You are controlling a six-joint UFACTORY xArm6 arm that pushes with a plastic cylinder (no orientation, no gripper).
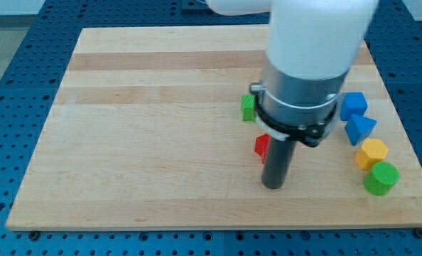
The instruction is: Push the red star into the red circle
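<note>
A red block (261,146) lies near the middle of the board, mostly hidden behind the rod; its shape cannot be made out. My tip (273,186) rests on the board just below and to the right of this red block, close to it or touching it. I cannot see a second red block; the arm's wide body hides the board above the rod.
A green block (249,108) lies above the red one, partly hidden by the arm. At the view's right stand a blue block (353,105), a blue triangular block (359,129), a yellow block (371,153) and a green round block (380,178). The wooden board (147,142) sits on a blue table.
</note>
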